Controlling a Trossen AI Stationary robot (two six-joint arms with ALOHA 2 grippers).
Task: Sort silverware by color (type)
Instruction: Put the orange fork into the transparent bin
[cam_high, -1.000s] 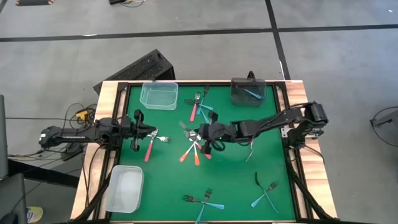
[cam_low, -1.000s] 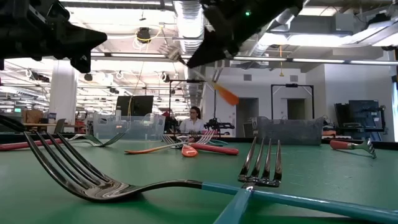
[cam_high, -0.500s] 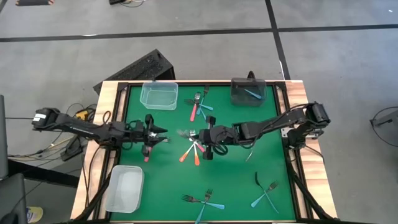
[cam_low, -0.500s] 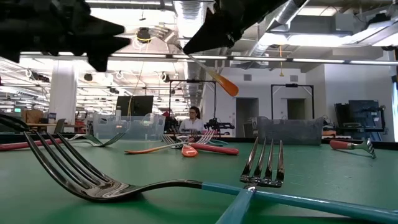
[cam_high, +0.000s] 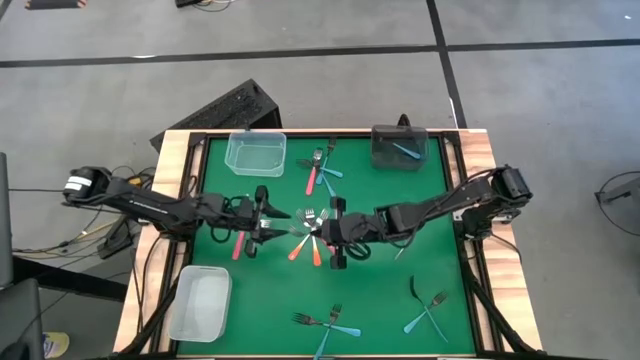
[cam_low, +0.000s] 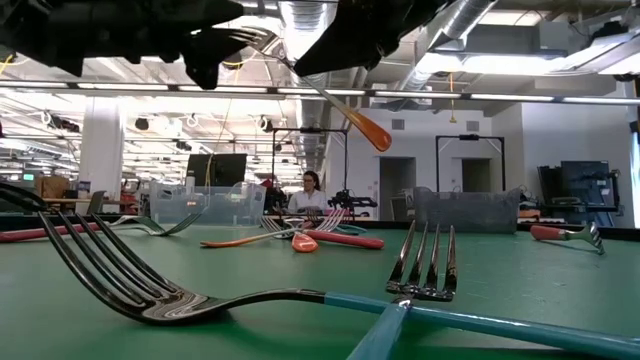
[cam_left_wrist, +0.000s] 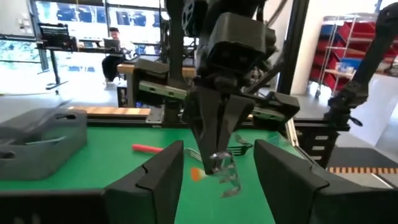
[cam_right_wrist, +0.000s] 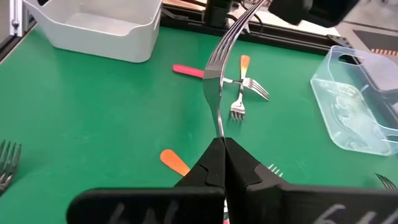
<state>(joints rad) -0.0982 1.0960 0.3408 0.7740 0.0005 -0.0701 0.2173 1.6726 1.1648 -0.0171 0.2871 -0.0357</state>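
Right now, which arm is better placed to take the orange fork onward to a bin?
Left. The right gripper holds the orange-handled fork above the table, tines toward the open left gripper, which faces them ready to receive.

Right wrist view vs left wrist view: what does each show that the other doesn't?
Only right wrist: the white bin and the clear bin. Only left wrist: the left gripper open, fingers either side of the tines, plus the dark bin. Both: the held orange-handled fork raised above the green mat, with a red handle lying on it.
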